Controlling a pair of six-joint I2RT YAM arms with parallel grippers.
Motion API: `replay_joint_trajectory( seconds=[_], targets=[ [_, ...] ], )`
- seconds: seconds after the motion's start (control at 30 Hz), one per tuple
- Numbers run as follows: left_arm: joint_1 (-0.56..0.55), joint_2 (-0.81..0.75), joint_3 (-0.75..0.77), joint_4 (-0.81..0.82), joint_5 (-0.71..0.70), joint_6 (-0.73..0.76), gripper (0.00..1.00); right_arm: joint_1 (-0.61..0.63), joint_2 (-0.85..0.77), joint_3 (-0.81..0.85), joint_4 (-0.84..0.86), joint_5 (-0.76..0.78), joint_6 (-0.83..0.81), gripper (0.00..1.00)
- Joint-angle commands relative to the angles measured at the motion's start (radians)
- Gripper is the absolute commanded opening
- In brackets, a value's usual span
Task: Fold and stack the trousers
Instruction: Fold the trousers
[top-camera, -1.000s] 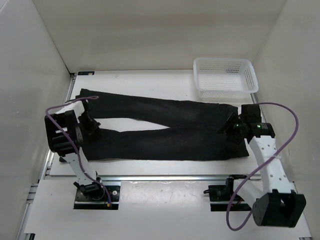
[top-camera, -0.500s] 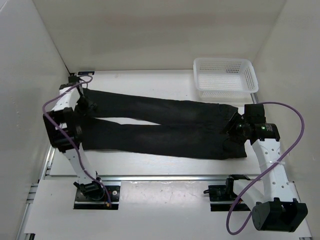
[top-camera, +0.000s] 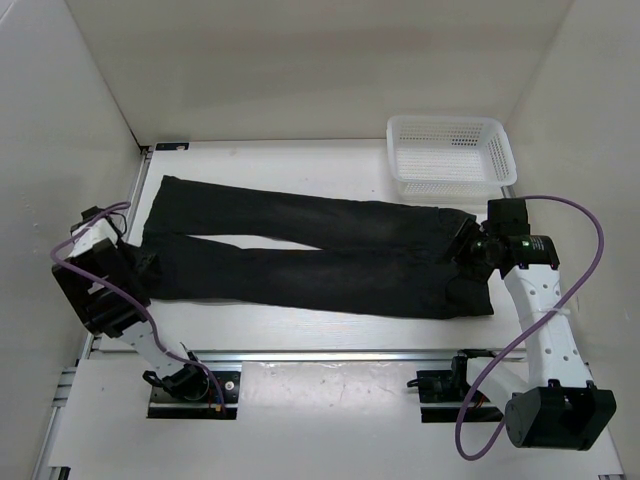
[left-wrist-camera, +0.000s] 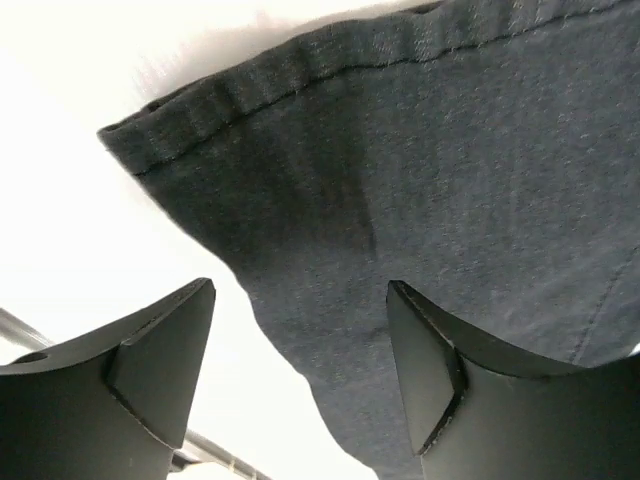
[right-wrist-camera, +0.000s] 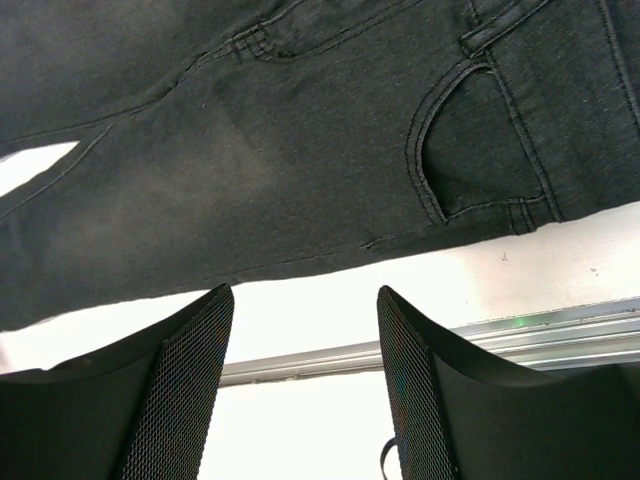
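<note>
The left gripper (left-wrist-camera: 300, 370) is seen with its jaws spread apart and nothing clasped between them. Past its fingers (left-wrist-camera: 160, 350) lies the hemmed end of one leg of the trousers (left-wrist-camera: 450, 150), resting on the white table (left-wrist-camera: 60, 200). In the overhead view, this gripper (top-camera: 142, 264) is found at the left end of the near leg; whether it touches the cloth cannot be told.

The right gripper (right-wrist-camera: 300, 390) is likewise released, and nothing is held between its mesh-patterned fingers (right-wrist-camera: 170, 390). The waist of the trousers (right-wrist-camera: 300, 130), with a stitched pocket, is shown beyond them, and a metal rail (right-wrist-camera: 500, 335) is seen at the table's near edge.

From above, the trousers (top-camera: 320, 255) are laid flat across the table (top-camera: 300, 160), legs stretched leftward and waist at the right, beside the right gripper (top-camera: 462, 250). A white basket (top-camera: 450, 150) is set in the far right corner, near the waist.
</note>
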Motion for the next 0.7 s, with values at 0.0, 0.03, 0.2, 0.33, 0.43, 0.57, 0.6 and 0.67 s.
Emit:
replay_joint_trajectory(
  seconds=[0.0,0.03,0.2,0.33,0.43,0.57,0.6,0.67],
  targets=[
    [0.035,0.002,0.020,0.035,0.003,0.008,0.79,0.002,-0.012,0.042,-0.004,-0.035,-0.014,0.65],
    [0.045,0.011,0.020,0.035,0.015,0.019,0.77,0.002,-0.021,0.033,-0.004,-0.035,-0.013,0.65],
    [0.045,0.020,0.029,0.035,-0.015,0.031,0.56,0.002,-0.041,0.024,-0.013,-0.035,0.005,0.66],
    [-0.013,0.020,0.029,0.026,-0.078,0.019,0.46,0.002,-0.041,0.024,-0.013,-0.035,0.014,0.66],
    [-0.053,0.011,0.029,0.026,-0.112,-0.007,0.46,0.002,-0.041,0.033,-0.013,-0.035,0.014,0.66],
    [-0.053,0.058,0.076,0.006,-0.123,-0.016,0.49,0.002,-0.041,0.051,-0.024,-0.035,0.014,0.66],
    [-0.053,0.069,0.076,0.006,-0.132,-0.016,0.50,0.002,-0.041,0.051,-0.024,-0.035,0.014,0.66],
    [-0.053,0.080,0.086,0.006,-0.123,-0.016,0.49,0.002,-0.041,0.062,-0.033,-0.035,0.005,0.66]
  ],
)
